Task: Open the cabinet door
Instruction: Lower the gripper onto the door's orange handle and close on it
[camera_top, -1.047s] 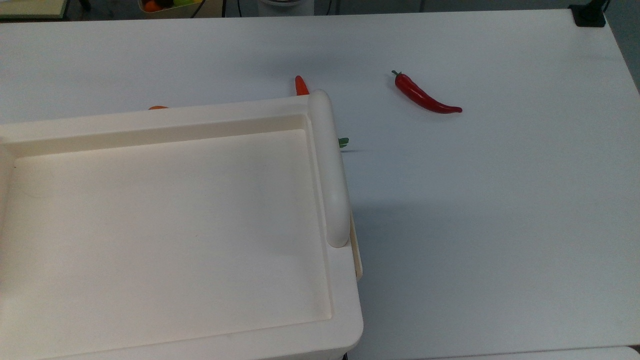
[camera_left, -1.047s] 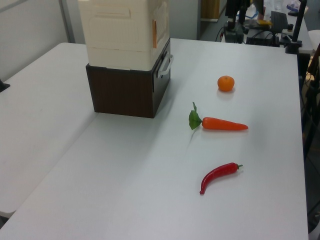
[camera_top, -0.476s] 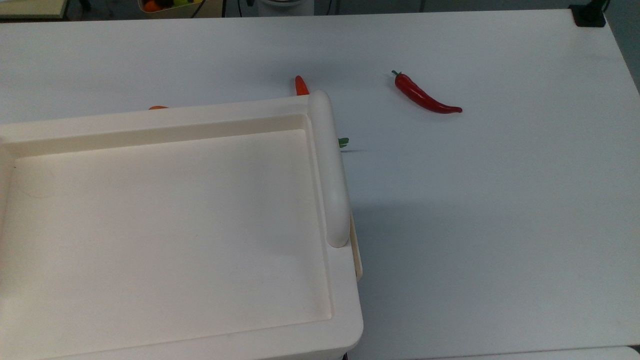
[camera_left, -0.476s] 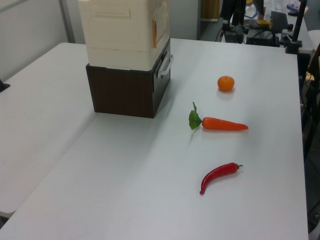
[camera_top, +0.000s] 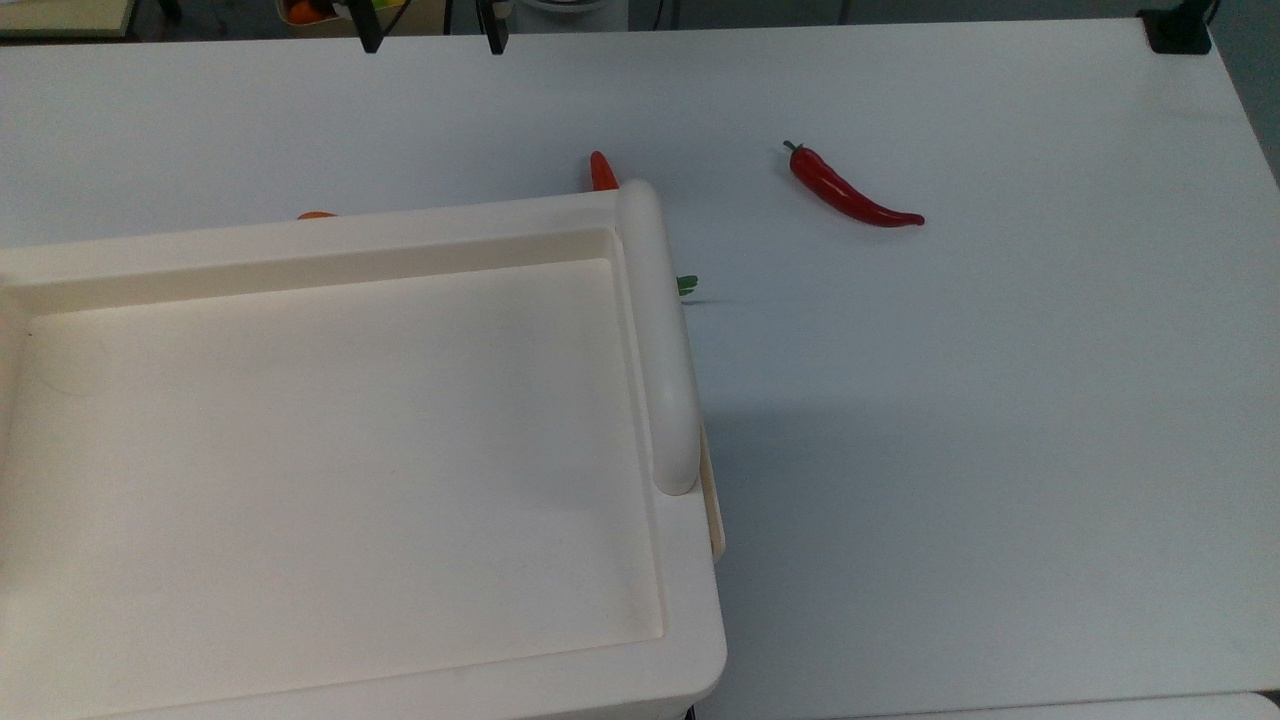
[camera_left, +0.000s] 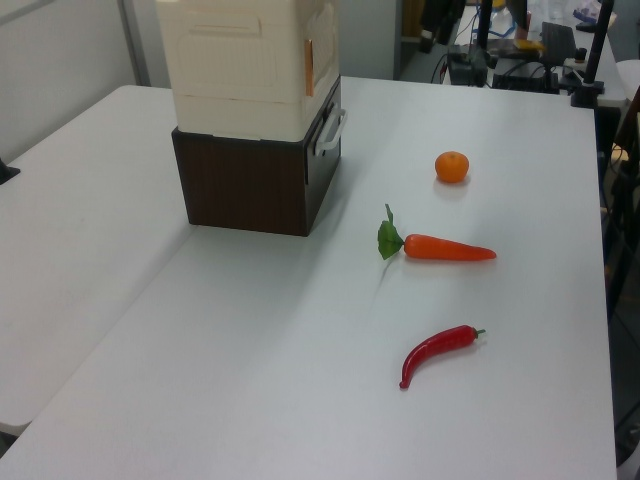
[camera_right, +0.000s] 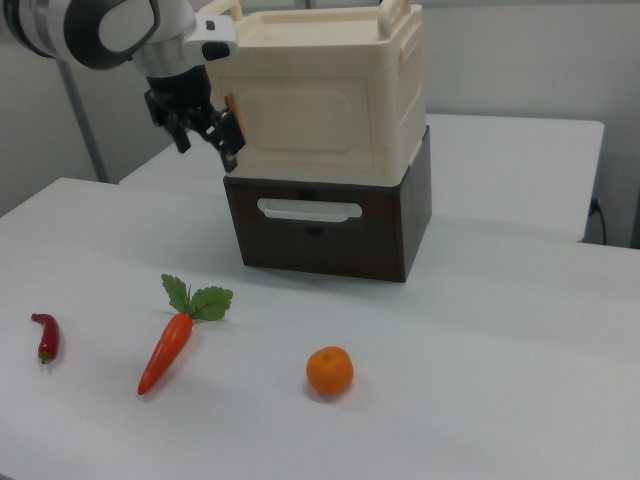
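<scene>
the cabinet door (camera_right: 305, 120) is the flat cream panel on the front of the cream cabinet (camera_right: 400, 110), and it lies shut and flush with the front in the right view. in the left view the cabinet door (camera_left: 322, 60) is seen from its edge, with a small orange strip on the corner beside it. the cream cabinet stands on a dark brown drawer box (camera_right: 385, 225) that has a white handle (camera_right: 308, 209) on its front. in the top view the recessed cabinet top (camera_top: 330, 450) shows, with a thick rounded white bar (camera_top: 660, 340) along the top view's right side of it.

the claw (camera_right: 207, 135) hangs in the air well out in front of the cabinet, with a clear gap to the door, and it does not touch the cabinet. its two dark fingers (camera_right: 228, 145) point down and stand apart with nothing between them. in the top view the two fingertips (camera_top: 370, 40) show at the upper edge, well apart from each other.

on the white worktop (camera_right: 480, 360) in front of the cabinet lie a carrot (camera_right: 170, 345) with green leaves, an orange (camera_right: 330, 371) and a red chili pepper (camera_right: 46, 336). the carrot is between the other two, and all three are apart from each other and from the drawer box.
</scene>
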